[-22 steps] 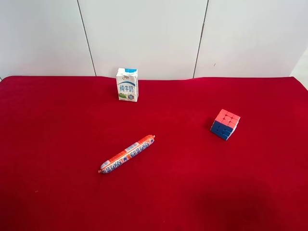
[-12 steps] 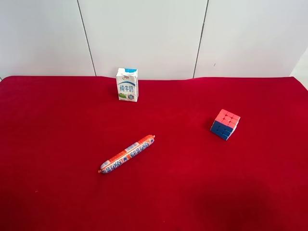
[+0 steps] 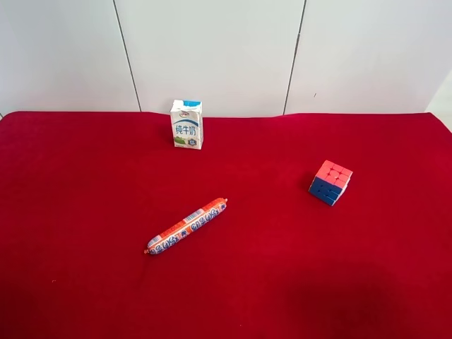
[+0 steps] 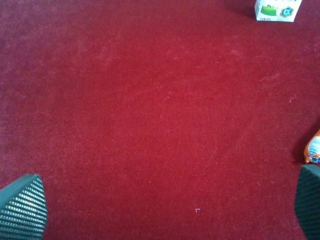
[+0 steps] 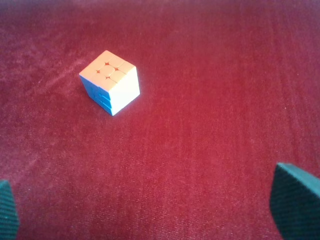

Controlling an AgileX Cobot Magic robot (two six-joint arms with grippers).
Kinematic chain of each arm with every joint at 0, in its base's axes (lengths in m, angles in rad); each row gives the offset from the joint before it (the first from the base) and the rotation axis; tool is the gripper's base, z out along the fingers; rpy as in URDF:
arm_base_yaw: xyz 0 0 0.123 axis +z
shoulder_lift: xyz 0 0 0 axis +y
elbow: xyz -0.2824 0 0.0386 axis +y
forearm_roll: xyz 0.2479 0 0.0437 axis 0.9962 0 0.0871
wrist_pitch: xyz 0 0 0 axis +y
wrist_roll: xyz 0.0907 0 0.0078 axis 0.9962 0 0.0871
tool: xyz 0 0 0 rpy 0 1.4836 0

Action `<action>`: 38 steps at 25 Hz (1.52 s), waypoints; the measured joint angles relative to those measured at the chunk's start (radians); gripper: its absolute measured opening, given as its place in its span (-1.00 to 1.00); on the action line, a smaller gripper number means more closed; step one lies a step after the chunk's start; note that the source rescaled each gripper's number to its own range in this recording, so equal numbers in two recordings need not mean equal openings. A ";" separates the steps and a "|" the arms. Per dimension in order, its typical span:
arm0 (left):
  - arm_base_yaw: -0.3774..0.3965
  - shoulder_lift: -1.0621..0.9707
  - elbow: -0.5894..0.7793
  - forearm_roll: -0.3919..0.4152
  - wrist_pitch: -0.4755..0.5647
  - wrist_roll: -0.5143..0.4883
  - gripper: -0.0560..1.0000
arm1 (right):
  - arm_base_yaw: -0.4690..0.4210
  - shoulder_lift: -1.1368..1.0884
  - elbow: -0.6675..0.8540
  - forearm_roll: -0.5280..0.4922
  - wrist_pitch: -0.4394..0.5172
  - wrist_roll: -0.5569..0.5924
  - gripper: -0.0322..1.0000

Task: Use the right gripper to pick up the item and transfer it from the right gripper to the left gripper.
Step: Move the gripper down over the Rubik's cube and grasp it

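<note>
The puzzle cube [image 3: 330, 181] sits on the red cloth at the exterior high view's right, pink face up and blue face toward the front. It also shows in the right wrist view [image 5: 110, 81], some way ahead of my right gripper [image 5: 150, 207]. That gripper is open and empty, with only its two dark fingertips [image 5: 295, 202] showing at the frame's corners. My left gripper [image 4: 165, 205] is open and empty over bare cloth, its fingertips [image 4: 22, 207] wide apart. Neither arm shows in the exterior high view.
A white-and-blue milk carton [image 3: 187, 123] stands at the back of the cloth and shows in the left wrist view [image 4: 278, 9]. An orange-red sausage stick [image 3: 187, 226] lies diagonally in the middle; its end shows in the left wrist view [image 4: 314, 147]. A white panelled wall [image 3: 226, 53] stands behind.
</note>
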 joint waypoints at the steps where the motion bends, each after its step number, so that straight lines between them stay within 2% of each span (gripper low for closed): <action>1: 0.000 0.000 0.000 0.000 0.000 0.000 1.00 | 0.000 0.000 0.000 0.000 0.000 0.000 1.00; 22: 0.000 0.000 0.000 0.000 0.000 0.000 1.00 | 0.000 0.017 -0.016 0.028 0.003 0.000 1.00; 27: 0.000 0.000 0.000 0.000 0.000 0.000 1.00 | 0.000 0.257 -0.152 0.037 0.004 -0.015 1.00; 38: 0.000 0.000 0.000 0.000 0.000 0.000 1.00 | 0.000 1.001 -0.498 0.037 0.002 -0.225 1.00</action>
